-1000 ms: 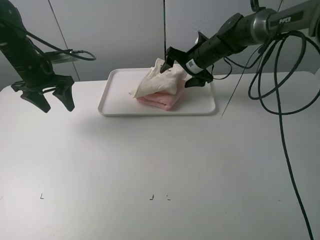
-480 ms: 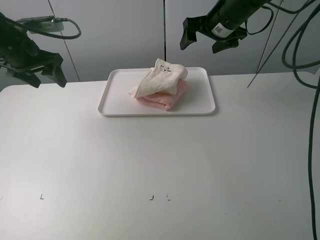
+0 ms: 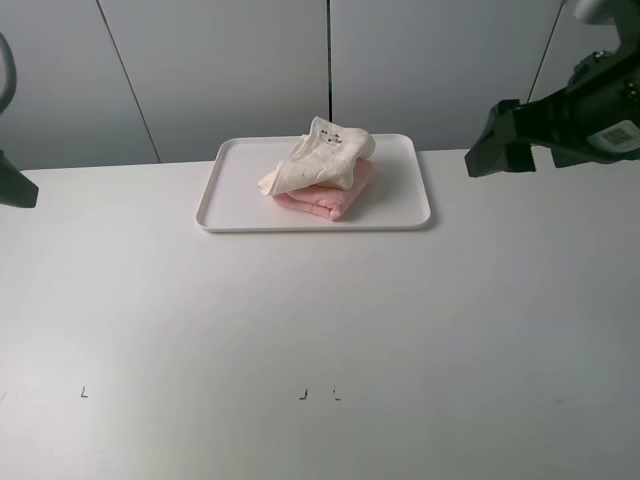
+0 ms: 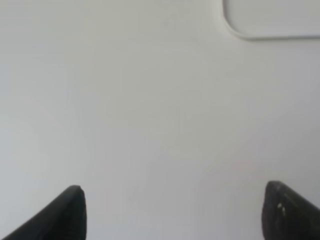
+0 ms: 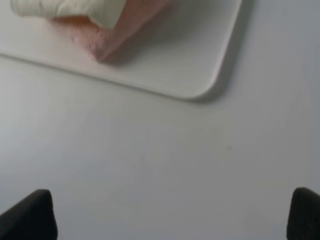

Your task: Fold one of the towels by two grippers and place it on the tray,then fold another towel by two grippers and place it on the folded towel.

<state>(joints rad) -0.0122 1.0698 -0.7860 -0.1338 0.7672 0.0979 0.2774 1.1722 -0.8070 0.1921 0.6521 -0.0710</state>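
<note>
A white desk (image 3: 320,330) fills the overhead view. At its far left edge only a dark sliver of the left gripper (image 3: 17,185) shows; its own wrist camera shows the gripper (image 4: 172,212) with its two black fingers (image 4: 67,215) spread wide and holding nothing, over bare desk, with a rounded corner of the tray (image 4: 240,32) in view beyond. Toward the back of the desk, near the middle, sits the flat white tray (image 3: 400,212). On it lies the folded pink towel (image 3: 335,200), and the cream towel (image 3: 320,160) rests loosely bunched on top of it, covering most of the pink one and drooping toward the tray's left side. Well to the right of the tray, and apart from it, the right gripper (image 3: 510,140) hangs above the desk; its wrist camera shows the gripper (image 5: 172,215) with fingers (image 5: 30,215) spread wide and empty, and a corner of the tray (image 5: 200,85) with both towels on it.
</note>
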